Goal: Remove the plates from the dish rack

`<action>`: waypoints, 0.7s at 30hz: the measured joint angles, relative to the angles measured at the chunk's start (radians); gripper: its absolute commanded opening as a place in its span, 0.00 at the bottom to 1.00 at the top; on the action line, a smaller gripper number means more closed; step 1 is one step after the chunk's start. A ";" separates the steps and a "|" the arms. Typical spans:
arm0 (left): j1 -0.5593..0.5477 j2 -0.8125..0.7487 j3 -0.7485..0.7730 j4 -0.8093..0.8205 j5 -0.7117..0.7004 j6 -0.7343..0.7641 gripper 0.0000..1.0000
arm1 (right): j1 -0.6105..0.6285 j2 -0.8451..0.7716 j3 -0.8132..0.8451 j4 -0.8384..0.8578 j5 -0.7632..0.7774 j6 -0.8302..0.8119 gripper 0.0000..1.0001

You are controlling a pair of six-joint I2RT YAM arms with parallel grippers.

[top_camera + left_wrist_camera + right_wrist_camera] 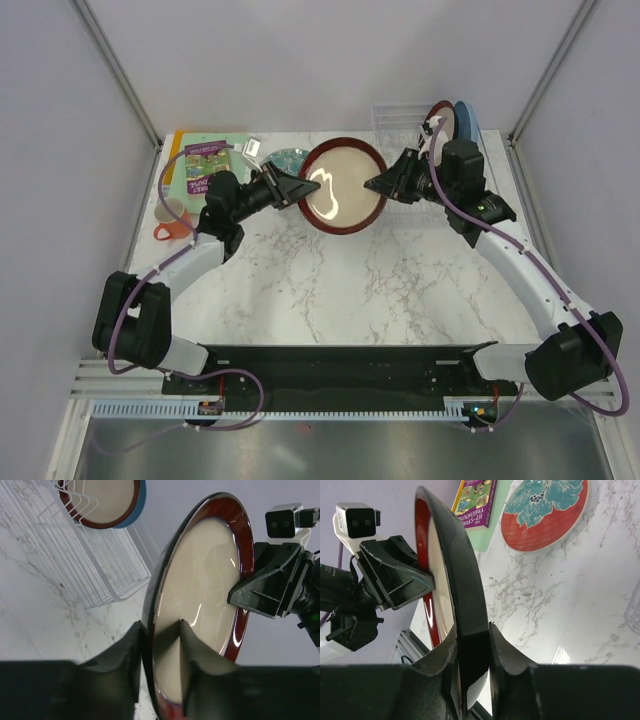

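A dark red-rimmed plate with cream centre (343, 190) is held tilted, face up, above the table between both grippers. My left gripper (297, 188) is shut on its left rim; in the left wrist view (160, 630) one finger sits on each face of the plate (210, 575). My right gripper (376, 185) is shut on the right rim, also in the right wrist view (471, 635), clamping the plate's edge (457, 570). The clear dish rack (395, 115) at the back right holds another red-rimmed plate (437, 110) and a light blue plate (468, 122). A red plate with teal centre (545, 510) lies flat on the table.
A green and purple book (205, 165) lies at the back left, with a mug with orange handle (172, 218) beside it. The marble table (340, 290) is ringed by white walls and metal posts. The rack's wires (90, 560) stand close behind the held plate.
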 measured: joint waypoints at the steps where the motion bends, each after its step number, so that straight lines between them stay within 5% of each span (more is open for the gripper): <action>1: 0.001 0.005 0.000 0.010 0.013 -0.016 0.02 | -0.005 0.000 -0.005 0.007 -0.007 0.007 0.01; 2: 0.007 0.011 0.001 0.026 0.026 -0.036 0.02 | -0.010 0.000 -0.010 0.014 -0.010 0.016 0.06; 3: 0.012 0.014 0.001 0.039 0.035 -0.056 0.02 | -0.017 0.000 -0.016 0.022 -0.015 0.026 0.31; 5: 0.017 0.015 0.002 0.056 0.047 -0.082 0.02 | -0.025 0.000 -0.024 0.036 -0.029 0.043 0.57; 9: 0.012 0.029 0.006 0.063 0.050 -0.079 0.02 | -0.019 0.001 -0.031 0.052 -0.029 0.054 0.77; 21: 0.069 0.042 0.127 -0.344 -0.039 0.106 0.02 | -0.011 0.002 0.043 -0.090 0.169 -0.091 0.89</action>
